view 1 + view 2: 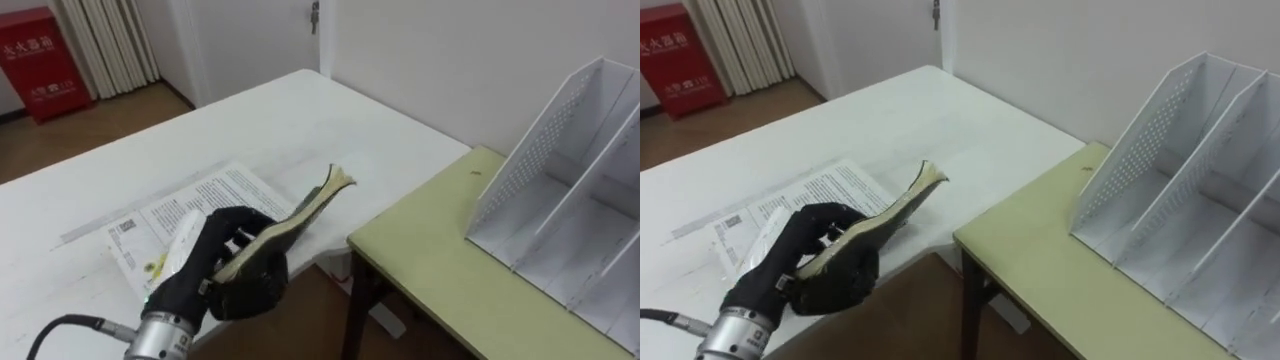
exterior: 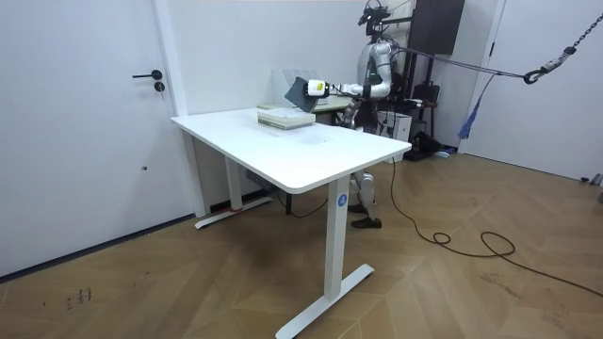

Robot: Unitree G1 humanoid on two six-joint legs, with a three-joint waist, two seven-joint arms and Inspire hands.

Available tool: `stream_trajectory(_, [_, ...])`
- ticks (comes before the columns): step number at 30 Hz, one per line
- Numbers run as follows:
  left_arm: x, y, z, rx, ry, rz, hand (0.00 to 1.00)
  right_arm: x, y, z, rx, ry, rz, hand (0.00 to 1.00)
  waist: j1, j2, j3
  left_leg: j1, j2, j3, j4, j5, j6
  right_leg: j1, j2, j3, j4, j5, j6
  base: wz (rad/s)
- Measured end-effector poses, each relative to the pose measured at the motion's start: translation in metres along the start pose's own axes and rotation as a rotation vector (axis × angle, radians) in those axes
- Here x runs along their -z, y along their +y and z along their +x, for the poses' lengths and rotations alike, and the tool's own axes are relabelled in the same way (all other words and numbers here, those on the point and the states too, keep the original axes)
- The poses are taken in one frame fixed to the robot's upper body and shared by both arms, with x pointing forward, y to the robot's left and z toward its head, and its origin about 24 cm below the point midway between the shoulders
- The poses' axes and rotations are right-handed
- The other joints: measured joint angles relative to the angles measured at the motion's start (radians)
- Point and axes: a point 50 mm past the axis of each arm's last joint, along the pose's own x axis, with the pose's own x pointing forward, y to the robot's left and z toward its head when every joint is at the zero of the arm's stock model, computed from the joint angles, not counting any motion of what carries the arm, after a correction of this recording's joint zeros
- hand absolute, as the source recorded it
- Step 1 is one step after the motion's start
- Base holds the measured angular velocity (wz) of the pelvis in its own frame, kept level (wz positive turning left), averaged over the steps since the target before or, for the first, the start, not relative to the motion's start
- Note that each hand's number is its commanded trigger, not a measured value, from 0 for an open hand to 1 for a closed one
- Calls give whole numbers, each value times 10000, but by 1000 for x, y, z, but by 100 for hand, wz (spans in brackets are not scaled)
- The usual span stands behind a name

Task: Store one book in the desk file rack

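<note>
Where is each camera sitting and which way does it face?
Left eye view: on the robot's head, looking down at the table, desk and rack; the left robot hand shows, gripping a book.
Right eye view: same head, slightly aside, same downward look, same robot hand.
Room view: standing some way off, facing across the table to the robot; most of its body shows.
Shared: table, book and left robot hand in all three.
</note>
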Motion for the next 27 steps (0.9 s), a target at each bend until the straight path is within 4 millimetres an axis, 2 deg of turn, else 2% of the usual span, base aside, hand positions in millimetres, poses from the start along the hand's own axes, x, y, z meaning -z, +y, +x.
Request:
stream_trajectory(7, [-9,-2,0,340,-803,-2614,100,-11,-3,-1,-140,-574,-581,0,-8,-9,12,-1,42,46,2,-1,-3,-121,82,294,7,61,-74,-14])
stream_trajectory(10, [-11,-2,0,591,-1020,-3996,100,-23,-8,-3,-178,-1035,-962,0,2,-16,13,6,40,77,5,-1,-3,-156,100,424,40,74,-77,-8])
stream_trajectory(13, [-12,-1,0,726,-1145,-5043,100,-29,-11,-4,-206,-1288,-1194,0,13,-77,41,5,35,150,22,-1,-4,-276,98,500,32,72,-75,-7])
stream_trajectory(17, [-14,-1,0,1098,-1455,-6628,100,-40,-16,-11,-262,-1869,-1702,0,49,-145,61,67,35,285,23,-1,-3,-311,113,694,114,75,-67,-14])
stream_trajectory(20, [-14,-2,-1,1531,-1641,-7916,100,-51,-26,-23,-53,-2522,-2164,0,128,-143,67,37,28,340,22,-1,-2,-472,75,742,367,70,-67,-18])
stream_trajectory(23, [-14,1,-1,1687,-1766,-9080,100,-81,-35,-39,118,-4177,-1483,0,187,-197,106,112,38,358,23,-1,-3,-592,109,966,546,54,-100,-24])
stream_trajectory(24, [-13,0,-1,1798,-1804,-9561,100,-100,-36,-48,129,-5189,-1044,0,202,-235,128,171,39,350,18,-1,-4,-580,120,991,559,30,-132,-14])
stream_trajectory(25, [-11,-1,-2,1968,-1835,-9964,100,-121,-32,-58,-34,-6333,-714,0,200,-261,139,208,46,347,16,-2,-5,-545,133,1037,542,26,-139,-8])
stream_trajectory(27, [-7,-5,-2,2322,-1796,-10149,100,-145,-24,-71,-656,-7853,23,0,205,-279,160,294,52,337,22,-4,-10,-430,138,1019,496,25,-140,2])
